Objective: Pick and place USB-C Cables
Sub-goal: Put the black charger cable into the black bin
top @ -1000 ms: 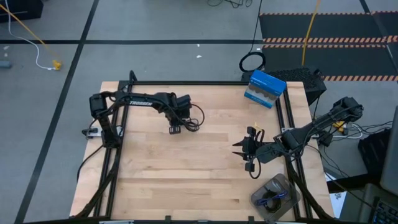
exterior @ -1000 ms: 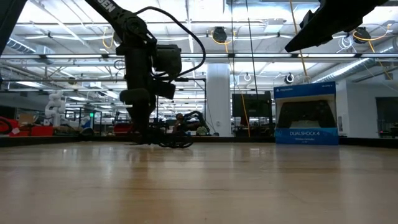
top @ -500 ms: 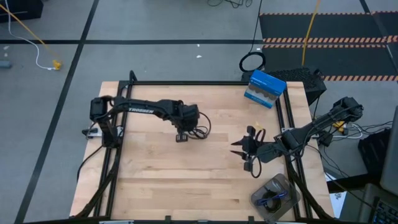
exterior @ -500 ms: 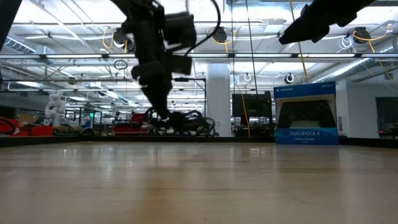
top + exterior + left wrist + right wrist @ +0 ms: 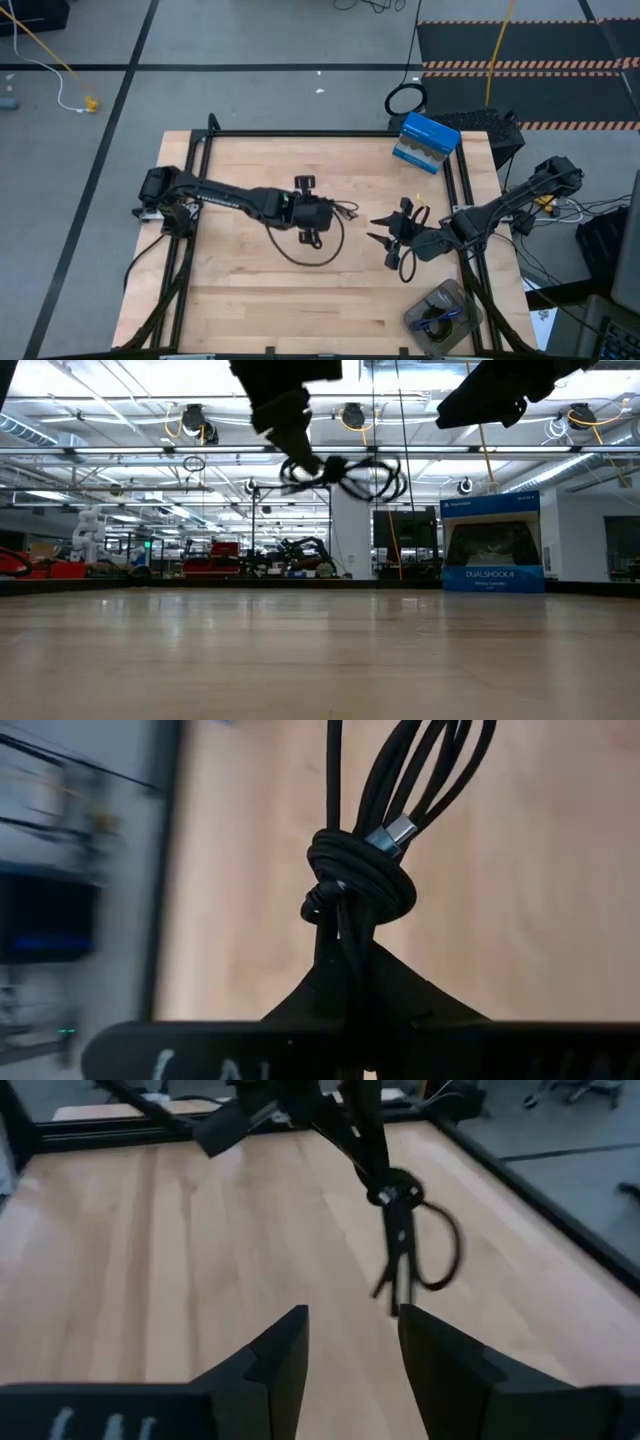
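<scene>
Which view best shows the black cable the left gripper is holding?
The left wrist view: the black cable fills it, showing its wrapped knot and silver plug. The high view shows a thin loop under the left gripper; low and right wrist views show a small dangling coil.

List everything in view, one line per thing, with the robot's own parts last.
USB-C cable: one, black, hanging coiled from the left gripper above mid-table.
Container: one, grey, at the table's near right corner, blue-purple cable inside.
Box: one, blue, far right corner.
Table: one, light wood.
Cable ring: one, black, on the floor beyond the table.
Left gripper: shut on the cable.
Right gripper: open, right of it.
</scene>
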Action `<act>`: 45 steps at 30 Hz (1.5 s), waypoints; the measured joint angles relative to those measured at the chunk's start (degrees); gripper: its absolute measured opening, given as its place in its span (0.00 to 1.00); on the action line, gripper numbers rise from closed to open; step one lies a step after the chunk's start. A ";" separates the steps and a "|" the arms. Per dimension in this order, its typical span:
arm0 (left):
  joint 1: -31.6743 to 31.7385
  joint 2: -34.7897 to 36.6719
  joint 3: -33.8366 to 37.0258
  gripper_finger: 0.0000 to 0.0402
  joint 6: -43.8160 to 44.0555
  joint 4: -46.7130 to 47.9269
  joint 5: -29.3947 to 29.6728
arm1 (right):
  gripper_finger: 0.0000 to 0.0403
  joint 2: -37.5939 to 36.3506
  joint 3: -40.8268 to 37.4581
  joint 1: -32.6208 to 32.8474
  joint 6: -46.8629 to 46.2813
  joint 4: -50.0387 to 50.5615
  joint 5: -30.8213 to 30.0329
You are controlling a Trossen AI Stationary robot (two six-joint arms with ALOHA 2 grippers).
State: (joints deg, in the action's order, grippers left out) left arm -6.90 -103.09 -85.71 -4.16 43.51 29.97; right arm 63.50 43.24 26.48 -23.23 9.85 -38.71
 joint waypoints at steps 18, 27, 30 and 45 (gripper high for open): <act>-5.22 0.02 0.74 0.03 -0.61 -7.96 13.63 | 0.64 4.81 0.00 -0.02 19.46 -9.48 -4.77; -5.30 0.02 0.74 0.07 -1.33 -11.18 13.65 | 0.81 4.29 0.00 1.04 19.91 -10.53 -6.67; -5.41 0.02 0.74 0.04 -1.33 -11.06 13.61 | 0.84 4.27 0.00 2.71 23.33 -10.55 -12.36; -7.10 0.02 0.76 0.05 -4.35 -13.82 12.06 | 0.86 4.65 0.00 0.80 23.20 -12.07 -14.97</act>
State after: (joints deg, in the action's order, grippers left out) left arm -14.00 -103.07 -84.95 -8.51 29.69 42.03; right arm 68.15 43.24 27.27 -0.03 -2.22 -53.68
